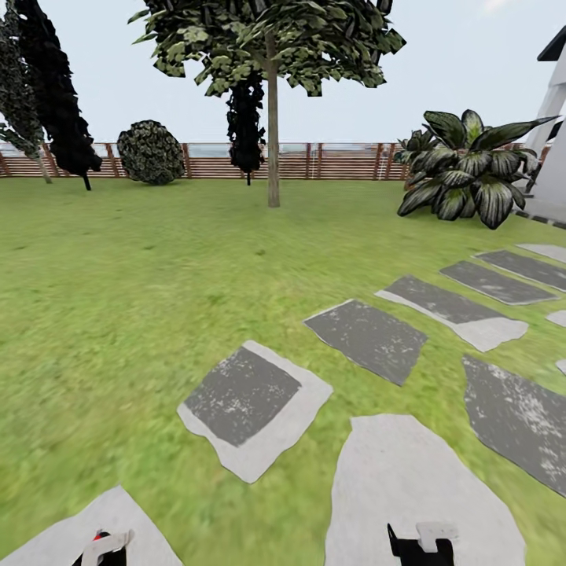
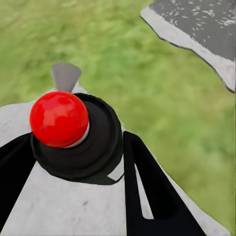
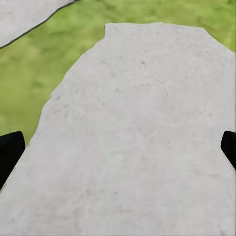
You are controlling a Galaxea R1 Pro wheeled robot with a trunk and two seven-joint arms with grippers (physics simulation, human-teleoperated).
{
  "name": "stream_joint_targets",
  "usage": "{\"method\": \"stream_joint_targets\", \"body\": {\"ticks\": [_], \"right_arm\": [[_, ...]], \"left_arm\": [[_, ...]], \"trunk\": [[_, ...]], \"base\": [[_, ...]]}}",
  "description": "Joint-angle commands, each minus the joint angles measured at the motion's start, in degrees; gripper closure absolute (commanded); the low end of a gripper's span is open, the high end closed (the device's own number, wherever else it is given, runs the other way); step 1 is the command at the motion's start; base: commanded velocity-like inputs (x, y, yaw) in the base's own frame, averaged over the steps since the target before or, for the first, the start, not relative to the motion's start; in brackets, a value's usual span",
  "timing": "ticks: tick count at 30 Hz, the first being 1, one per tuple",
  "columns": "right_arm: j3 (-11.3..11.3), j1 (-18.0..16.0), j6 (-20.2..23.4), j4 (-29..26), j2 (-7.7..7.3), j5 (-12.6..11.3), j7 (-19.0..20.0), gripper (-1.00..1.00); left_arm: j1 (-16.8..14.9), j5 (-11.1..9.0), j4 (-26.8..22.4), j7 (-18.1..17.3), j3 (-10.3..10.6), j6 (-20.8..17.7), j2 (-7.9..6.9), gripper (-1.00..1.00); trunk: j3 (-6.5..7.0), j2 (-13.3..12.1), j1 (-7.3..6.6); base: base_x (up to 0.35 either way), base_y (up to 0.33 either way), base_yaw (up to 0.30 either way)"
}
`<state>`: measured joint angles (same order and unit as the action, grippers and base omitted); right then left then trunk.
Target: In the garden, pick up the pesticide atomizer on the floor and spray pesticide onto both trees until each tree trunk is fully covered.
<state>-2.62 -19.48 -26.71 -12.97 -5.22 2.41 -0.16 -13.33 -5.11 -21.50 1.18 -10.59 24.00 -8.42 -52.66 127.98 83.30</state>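
Observation:
My left gripper (image 1: 101, 553) sits at the head view's lower left edge. It is shut on the pesticide atomizer (image 2: 73, 142), whose spray head shows a red round knob (image 2: 59, 118), a black collar and a light grey nozzle (image 2: 65, 76). The bottle below the collar is hidden. My right gripper (image 3: 118, 152) is open, its black fingertips (image 3: 10, 152) wide apart over a pale slab, holding nothing. One tree (image 1: 267, 39) stands far ahead on the garden lawn (image 1: 118, 299), its pale trunk (image 1: 273, 149) bare. No pesticide is in view.
Grey stepping slabs (image 1: 251, 405) run from my feet towards the right. A slatted wooden fence (image 1: 338, 161) closes the far side. Dark narrow trees (image 1: 59, 102), a round bush (image 1: 149, 152) and a broad-leaved plant (image 1: 472, 169) stand along it. A white building edge (image 1: 554, 134) is at right.

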Motion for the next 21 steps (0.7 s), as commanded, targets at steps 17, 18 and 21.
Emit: {"method": "stream_joint_targets", "body": {"ticks": [17,18,21], "right_arm": [[-0.27,-0.04,-0.18,0.05,0.01,0.26,0.07,-1.00],[-0.25,-0.04,-0.18,0.05,0.02,0.28,0.05,-1.00],[-0.22,-0.04,-0.18,0.05,0.03,0.26,0.07,-1.00]], "left_arm": [[-0.03,-0.51,0.04,-0.04,0.13,0.25,-0.01,1.00],[-0.03,-0.51,0.05,-0.04,0.13,0.25,-0.01,1.00],[-0.03,-0.53,0.05,-0.04,0.13,0.25,-0.01,1.00]], "trunk": [[-0.05,0.02,0.02],[-0.05,0.02,0.02],[-0.05,0.02,0.02]], "base": [[0.339,0.000,0.000],[0.339,0.000,0.000],[0.339,0.000,0.000]]}}
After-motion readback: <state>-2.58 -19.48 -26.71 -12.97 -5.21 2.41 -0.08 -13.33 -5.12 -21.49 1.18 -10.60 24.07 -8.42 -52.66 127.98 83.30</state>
